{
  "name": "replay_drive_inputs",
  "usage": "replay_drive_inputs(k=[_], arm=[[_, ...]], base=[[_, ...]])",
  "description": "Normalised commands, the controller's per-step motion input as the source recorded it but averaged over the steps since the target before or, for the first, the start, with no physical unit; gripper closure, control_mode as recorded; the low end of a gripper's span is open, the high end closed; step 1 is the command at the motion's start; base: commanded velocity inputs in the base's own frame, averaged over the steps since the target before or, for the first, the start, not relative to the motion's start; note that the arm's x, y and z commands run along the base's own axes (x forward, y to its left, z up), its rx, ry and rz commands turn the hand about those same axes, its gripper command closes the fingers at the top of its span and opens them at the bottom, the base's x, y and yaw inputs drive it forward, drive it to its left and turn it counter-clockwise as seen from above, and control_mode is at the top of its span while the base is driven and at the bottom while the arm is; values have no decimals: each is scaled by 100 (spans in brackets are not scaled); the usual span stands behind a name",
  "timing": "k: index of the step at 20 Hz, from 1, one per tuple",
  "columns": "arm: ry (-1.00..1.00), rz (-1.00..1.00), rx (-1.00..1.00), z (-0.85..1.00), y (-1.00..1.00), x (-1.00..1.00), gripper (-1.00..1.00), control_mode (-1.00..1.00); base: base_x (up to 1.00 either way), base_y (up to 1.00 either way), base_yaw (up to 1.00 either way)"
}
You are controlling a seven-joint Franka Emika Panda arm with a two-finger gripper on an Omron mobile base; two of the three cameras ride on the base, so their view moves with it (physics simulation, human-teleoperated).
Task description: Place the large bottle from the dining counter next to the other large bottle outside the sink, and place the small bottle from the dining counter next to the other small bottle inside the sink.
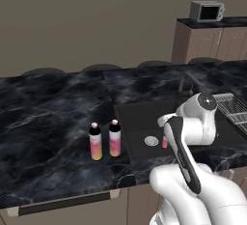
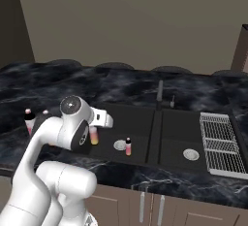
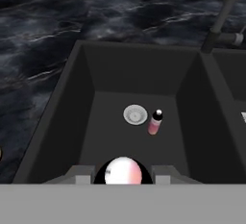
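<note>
Arm bent over sink, pincer gripping small bottle.

Behind the arm, we look down from both sides on the sink; our hand view peers close into its basin.

I count two large bottles on the surface beside the sink, two small bottles, one standing in the basin, one in my claw, and one microwave.
</note>
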Motion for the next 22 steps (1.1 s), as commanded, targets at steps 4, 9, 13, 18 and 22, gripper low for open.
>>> replay_drive_inputs(k=[4,9,13,18,22], arm=[[-8,0,0,-11,3,12,100,-100],[-1,-2,0,-9,7,13,100,-100],[3,-1,0,-11,17,12,100,-100],[6,0,0,-15,19,12,100,-100],[4,0,2,-18,15,12,100,-100]], base=[[0,0,0],[0,0,0],[0,0,0],[0,0,0],[0,0,0]])
